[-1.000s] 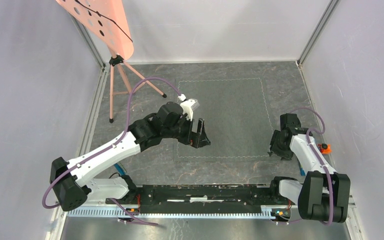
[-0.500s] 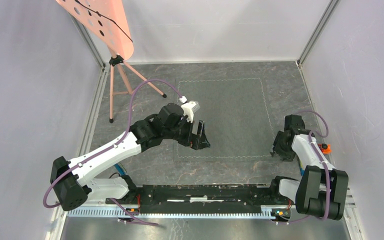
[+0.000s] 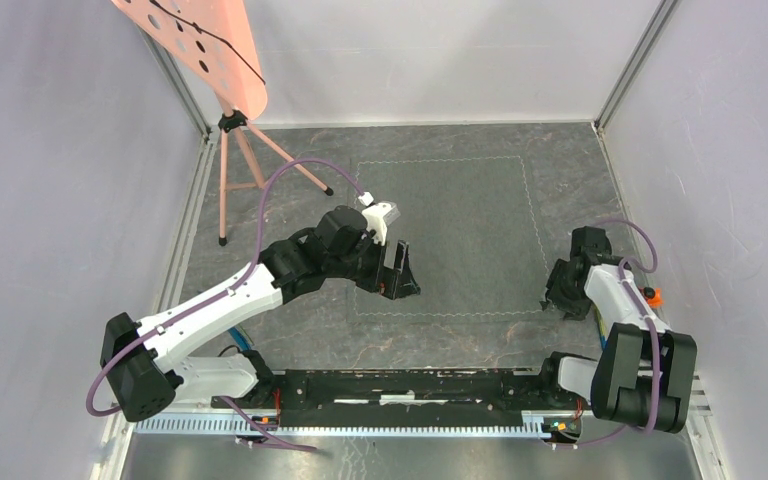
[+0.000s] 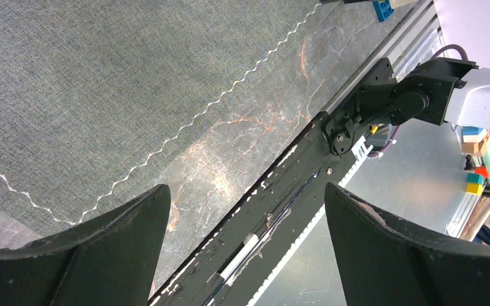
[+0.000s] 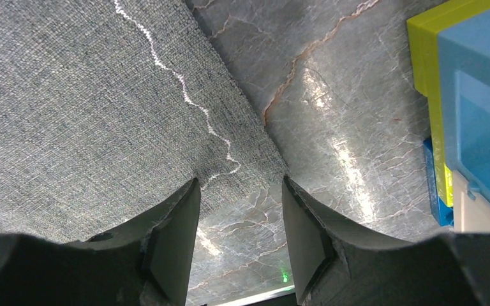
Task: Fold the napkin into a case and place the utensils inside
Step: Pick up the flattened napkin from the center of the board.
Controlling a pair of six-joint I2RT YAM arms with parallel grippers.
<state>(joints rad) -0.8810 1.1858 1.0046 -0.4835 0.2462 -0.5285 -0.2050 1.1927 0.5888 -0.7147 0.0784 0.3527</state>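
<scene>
Right gripper [image 5: 239,191] edges slightly toward 3 o'clock and now straddles the 5 o'clock corner of the napkin [image 3: 450,235], jaws half-open, empty | left gripper [image 4: 245,191] wide, barely moves, at the 7 o'clock corner | napkin flat mid-floor; I judge the first fold is near.

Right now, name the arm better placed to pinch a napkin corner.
Right, probably: the napkin corner sits between the fingers of the right gripper; the left gripper gapes mostly over bare floor.

The napkin [image 3: 450,235] is coarse woven cloth, matt, hemmed in pale wavy stitching. The floor [image 3: 580,165] looks like veined slate, smooth with a faint sheen. The fingers [image 4: 102,255] of the left gripper [image 4: 245,204] are matt black plastic, scuffed at the edges. The block [image 5: 478,95] at the right edge of the right wrist view is smooth plastic.
</scene>
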